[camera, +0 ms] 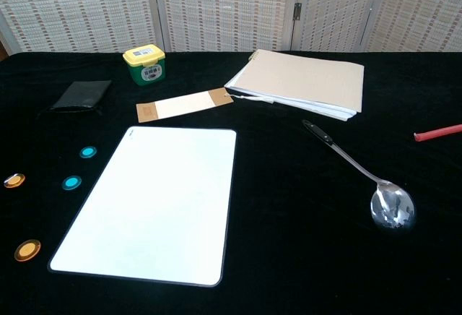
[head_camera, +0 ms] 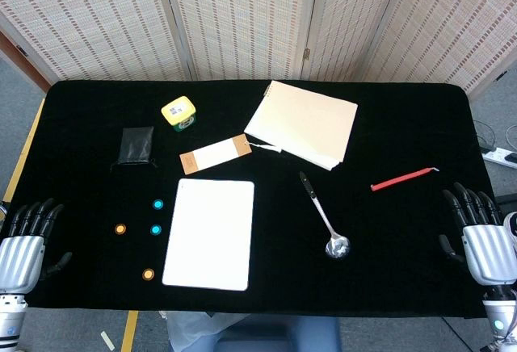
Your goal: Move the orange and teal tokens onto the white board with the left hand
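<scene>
Nothing is done yet: the left hand (head_camera: 24, 243) and right hand (head_camera: 483, 235) rest empty, fingers apart, at the table edges. Two orange tokens (head_camera: 148, 274) and, farther, two teal tokens (head_camera: 156, 229) lie left of the bare board (head_camera: 210, 235).

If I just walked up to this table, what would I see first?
Probably the big white board, bright against the black table, lying near the front edge. Just to its left sit four little round tokens, two teal and two orange. You might also spot the shiny spoon to the board's right and the red stick further right.
</scene>
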`<state>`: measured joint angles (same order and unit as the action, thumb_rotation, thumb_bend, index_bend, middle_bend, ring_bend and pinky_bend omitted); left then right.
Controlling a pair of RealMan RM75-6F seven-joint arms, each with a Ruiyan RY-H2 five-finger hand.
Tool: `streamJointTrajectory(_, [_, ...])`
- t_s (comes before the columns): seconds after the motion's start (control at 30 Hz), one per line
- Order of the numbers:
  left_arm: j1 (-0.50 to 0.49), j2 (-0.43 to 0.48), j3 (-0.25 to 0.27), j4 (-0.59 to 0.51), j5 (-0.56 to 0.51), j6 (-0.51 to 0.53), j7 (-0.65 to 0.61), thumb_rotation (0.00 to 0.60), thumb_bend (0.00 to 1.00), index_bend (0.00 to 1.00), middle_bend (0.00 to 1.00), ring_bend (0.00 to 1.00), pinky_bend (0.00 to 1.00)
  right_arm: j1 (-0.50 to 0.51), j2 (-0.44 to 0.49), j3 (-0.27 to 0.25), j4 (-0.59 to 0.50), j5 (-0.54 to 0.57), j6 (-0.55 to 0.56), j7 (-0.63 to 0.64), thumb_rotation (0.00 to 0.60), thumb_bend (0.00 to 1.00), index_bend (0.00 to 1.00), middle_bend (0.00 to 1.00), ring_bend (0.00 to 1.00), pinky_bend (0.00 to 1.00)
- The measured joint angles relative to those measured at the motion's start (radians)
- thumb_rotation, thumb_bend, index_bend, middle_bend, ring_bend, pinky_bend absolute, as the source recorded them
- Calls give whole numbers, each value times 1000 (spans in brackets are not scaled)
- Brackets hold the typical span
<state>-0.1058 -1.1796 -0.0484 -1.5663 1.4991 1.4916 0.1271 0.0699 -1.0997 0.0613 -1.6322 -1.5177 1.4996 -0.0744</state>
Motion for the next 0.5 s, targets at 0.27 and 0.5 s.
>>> streamJointTrajectory(0.27, [-8,4,-2,0,-2,-11,-2,600,267,200,97,62,0,-4,0,-2,1,-1,4,4,600,428,0,0,0,0])
streamJointTrajectory(0.5, [-35,-2,-19,8,-2,-30,-18,600,269,274,100,62,0,-11,19,2,-19,-2,21,-4,600,428,0,0,0,0])
